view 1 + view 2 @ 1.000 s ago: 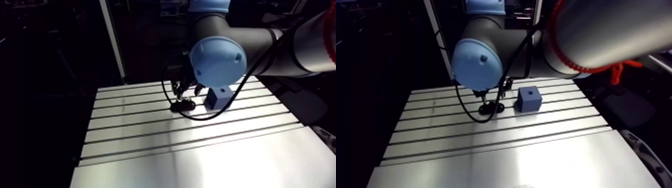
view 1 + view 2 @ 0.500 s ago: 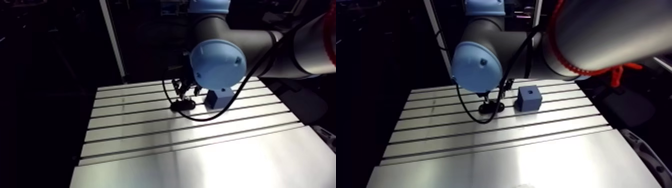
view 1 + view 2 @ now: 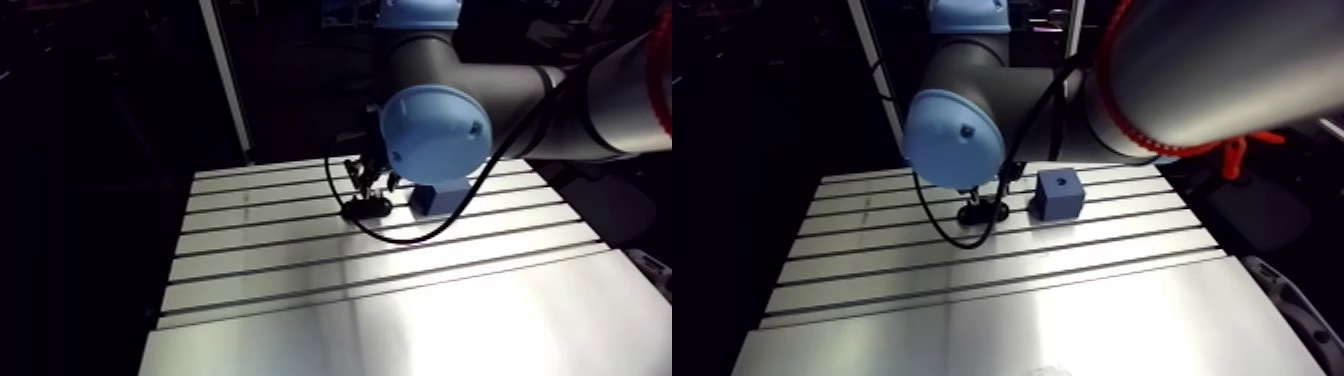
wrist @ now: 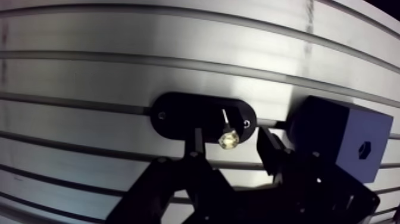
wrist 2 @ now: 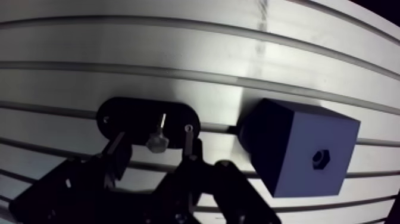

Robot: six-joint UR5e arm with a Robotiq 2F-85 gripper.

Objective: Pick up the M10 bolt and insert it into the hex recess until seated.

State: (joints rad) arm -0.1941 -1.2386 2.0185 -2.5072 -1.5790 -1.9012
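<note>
The slotted aluminium table (image 3: pixel 300 330) shines pale, its dark grooves running side by side across the top. A black oval plate (image 4: pixel 178 116) lies flat on it, straddling one groove, with a small screw (image 4: pixel 162 115) near each rounded end. A white upright post (image 3: pixel 225 80) stands behind the table's far edge.

The bolt (image 4: pixel 228 139), with a bright hex head, rests on a black oval plate (image 4: pixel 178 113) near the blue block (image 4: pixel 333 134), whose top face carries a small hex recess (image 4: pixel 365 149).
</note>
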